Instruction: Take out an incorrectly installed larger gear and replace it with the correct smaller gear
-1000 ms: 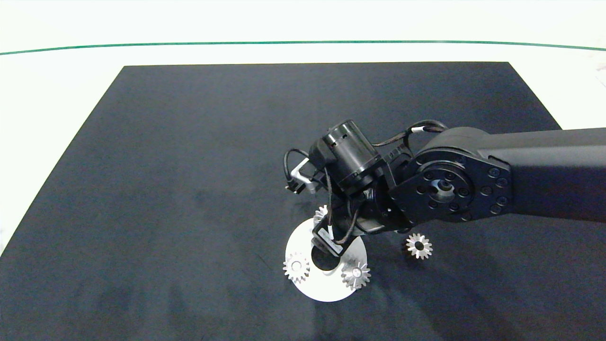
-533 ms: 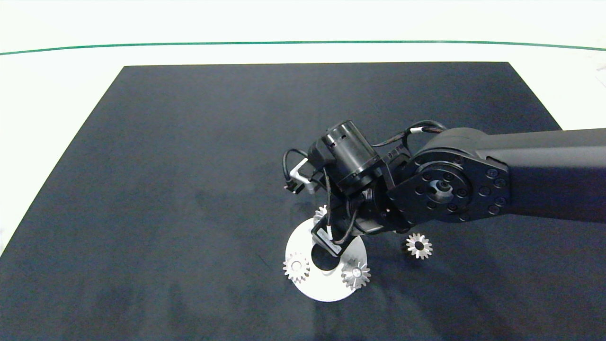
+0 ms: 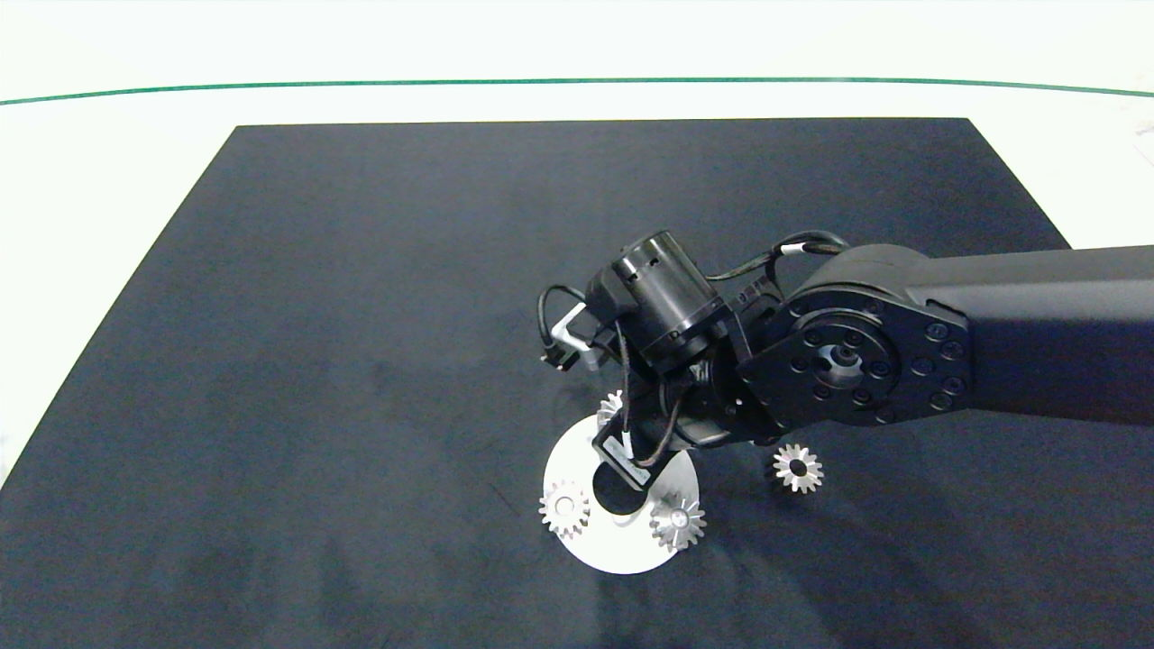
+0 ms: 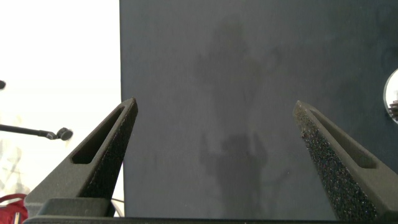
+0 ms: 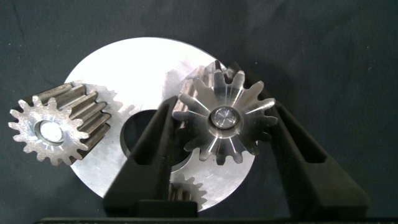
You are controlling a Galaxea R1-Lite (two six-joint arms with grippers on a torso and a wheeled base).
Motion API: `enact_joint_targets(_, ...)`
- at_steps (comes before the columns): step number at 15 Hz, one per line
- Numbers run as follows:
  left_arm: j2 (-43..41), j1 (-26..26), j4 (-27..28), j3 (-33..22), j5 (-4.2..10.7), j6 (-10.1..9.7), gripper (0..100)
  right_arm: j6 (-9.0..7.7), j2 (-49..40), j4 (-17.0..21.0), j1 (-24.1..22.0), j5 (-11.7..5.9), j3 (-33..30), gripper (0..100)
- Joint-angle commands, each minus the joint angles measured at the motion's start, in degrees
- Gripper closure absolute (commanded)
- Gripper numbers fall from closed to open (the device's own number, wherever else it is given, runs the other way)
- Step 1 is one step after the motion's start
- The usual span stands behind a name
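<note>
Worktop (image 3: 108,153): white surface, thin green line curving across upper part of frame. Dark mat (image 3: 361,315) lies on it, filling most of frame. On mat, lower centre: flat white disc (image 3: 577,541) with big centre hole. Just right of disc, apart from it: smaller gear (image 3: 798,468) lying flat on mat.

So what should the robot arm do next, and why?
Probably lift straight up. The right gripper looks shut on the gear, which sits on the white disc, so raising it should pull it free. The left gripper hangs open over the mat.
</note>
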Motion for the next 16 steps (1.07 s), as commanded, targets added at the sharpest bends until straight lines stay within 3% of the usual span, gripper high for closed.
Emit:
enact_joint_targets(1,0.07,0.02,0.27,0.01,0.14,0.05,0,-0.10,0.14,0.20,0.02,-0.20,0.10,53)
enact_joint_targets(5,0.07,0.02,0.27,0.01,0.14,0.05,0,-0.10,0.05,0.20,0.11,-0.20,0.37,60)
enact_joint_targets(7,0.07,0.02,0.18,0.01,0.05,0.05,0,-0.10,-0.04,0.20,0.46,-1.70,0.98,65)
enact_joint_targets(11,0.07,0.11,0.27,0.01,0.14,0.05,0,-0.45,-0.92,-0.95,0.37,-2.40,1.33,72)
enact_joint_targets(16,0.07,0.11,0.27,0.01,0.05,0.05,0,-0.01,-4.08,-1.03,0.64,-2.22,1.69,72)
